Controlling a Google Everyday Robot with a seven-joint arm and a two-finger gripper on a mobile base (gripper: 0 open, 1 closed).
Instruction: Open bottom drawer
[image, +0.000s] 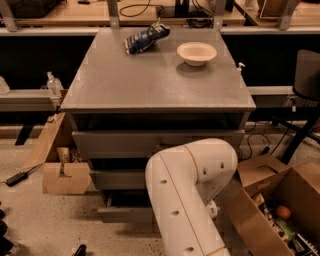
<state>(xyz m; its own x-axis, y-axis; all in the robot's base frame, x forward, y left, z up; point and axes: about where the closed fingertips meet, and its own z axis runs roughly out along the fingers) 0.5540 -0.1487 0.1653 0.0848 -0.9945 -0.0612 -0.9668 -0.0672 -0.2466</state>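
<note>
A grey cabinet (150, 95) with three stacked drawers fills the middle of the camera view. The bottom drawer (125, 214) is the slim grey panel near the floor. It stands a little forward of the middle drawer (117, 179) above it. My white arm (187, 192) bends in front of the drawers and covers their right halves. The bottom drawer's knob is hidden behind the arm. My gripper is hidden too, somewhere behind the arm's elbow near the lower drawers.
A white bowl (196, 52) and a blue snack bag (146, 37) lie on the cabinet top. Cardboard boxes stand on the floor at left (65, 176) and right (280, 210). A black chair (305, 80) is at the right edge.
</note>
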